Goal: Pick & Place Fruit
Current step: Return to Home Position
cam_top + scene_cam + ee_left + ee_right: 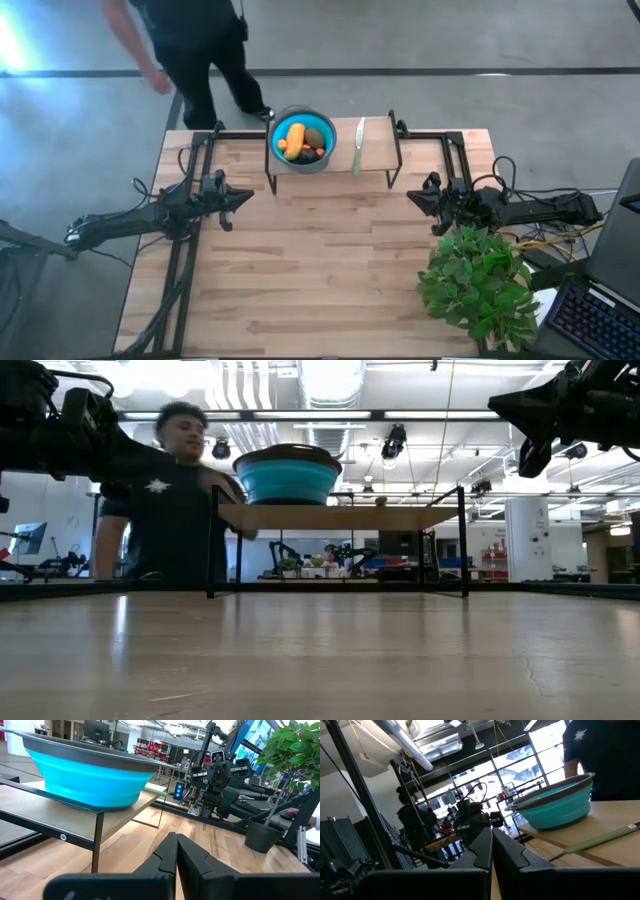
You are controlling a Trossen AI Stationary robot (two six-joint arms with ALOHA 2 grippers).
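Note:
The fruit (300,141) lies in a round blue bowl (301,164) with a grey rim: a long orange-yellow piece (295,135), a green oval one (315,138), a dark one and small red-orange ones. The bowl (287,477) stands on a small raised wooden shelf (375,160) at the table's far side. My left gripper (244,197) hangs shut over the table's left part, short of the shelf. My right gripper (415,198) hangs shut over the right part. Both hold nothing.
A slim green-handled knife (358,146) lies on the shelf right of the bowl. A potted plant (478,282) stands at the table's near right corner. A person (195,50) stands beyond the far edge, left of the shelf. Bare wooden tabletop (320,270) spans the middle and near side.

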